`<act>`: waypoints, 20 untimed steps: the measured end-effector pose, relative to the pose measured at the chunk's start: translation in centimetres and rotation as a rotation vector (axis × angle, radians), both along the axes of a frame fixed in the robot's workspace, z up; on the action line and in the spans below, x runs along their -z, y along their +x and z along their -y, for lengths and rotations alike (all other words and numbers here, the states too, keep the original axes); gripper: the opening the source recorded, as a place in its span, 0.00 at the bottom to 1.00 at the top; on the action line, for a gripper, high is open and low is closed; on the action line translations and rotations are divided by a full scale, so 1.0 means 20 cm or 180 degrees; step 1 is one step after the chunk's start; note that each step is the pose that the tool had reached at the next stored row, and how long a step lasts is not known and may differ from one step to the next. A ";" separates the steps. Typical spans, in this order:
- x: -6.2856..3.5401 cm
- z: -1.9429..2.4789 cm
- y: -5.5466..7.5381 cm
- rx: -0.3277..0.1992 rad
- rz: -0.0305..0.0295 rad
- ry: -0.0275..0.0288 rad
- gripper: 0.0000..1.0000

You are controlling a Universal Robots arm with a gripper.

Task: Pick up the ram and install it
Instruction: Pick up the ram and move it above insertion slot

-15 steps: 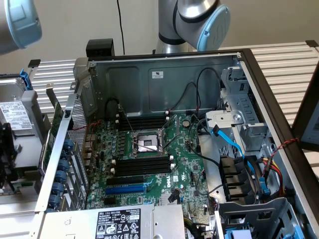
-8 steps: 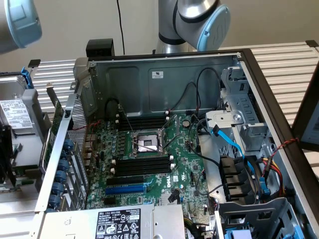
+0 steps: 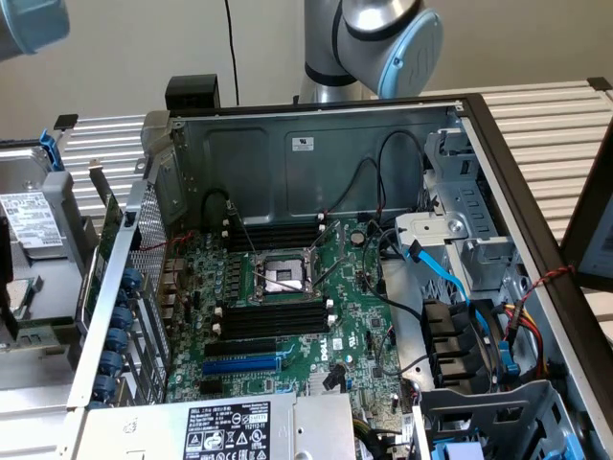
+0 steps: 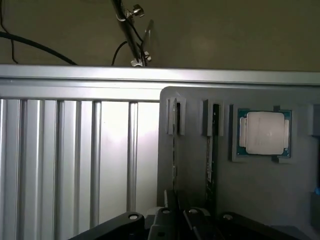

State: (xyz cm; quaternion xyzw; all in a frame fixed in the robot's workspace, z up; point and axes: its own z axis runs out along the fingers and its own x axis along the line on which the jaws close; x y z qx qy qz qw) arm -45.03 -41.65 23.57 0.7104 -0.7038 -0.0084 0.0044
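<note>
Motherboard (image 3: 354, 316) green, with black memory slots (image 3: 273, 321) and one blue slot (image 3: 241, 365). Case (image 3: 268, 163) bare grey steel. Cables (image 3: 442, 271) black, pale blue, red. Arm (image 3: 369, 19) silver, cap light blue. Tray (image 4: 260, 195) matte grey; ram (image 4: 210, 160) edge dark green; CPU (image 4: 264, 132) silver, teal-rimmed. Table (image 4: 75, 165) ribbed silver. Gripper (image 4: 177, 214) black.

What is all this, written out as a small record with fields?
arm: grey and blue arm, behind the case
case: open computer case with a green motherboard
slots: black memory slots beside the socket, apparently empty
tray: grey tray on a slatted table
ram: thin ram standing on edge in the tray
chip: silver chip in a tray pocket
gripper: gripper over the tray, close to the ram
</note>
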 end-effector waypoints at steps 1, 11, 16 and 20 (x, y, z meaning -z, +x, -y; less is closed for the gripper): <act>-0.023 0.000 0.00 0.0000 0.0000 -0.0001 0.13; -0.249 0.006 0.02 0.0000 -0.0002 -0.0008 0.13; -0.364 0.032 0.09 -0.0003 -0.0006 -0.0004 0.13; -0.454 0.047 0.15 -0.0003 -0.0009 -0.0004 0.13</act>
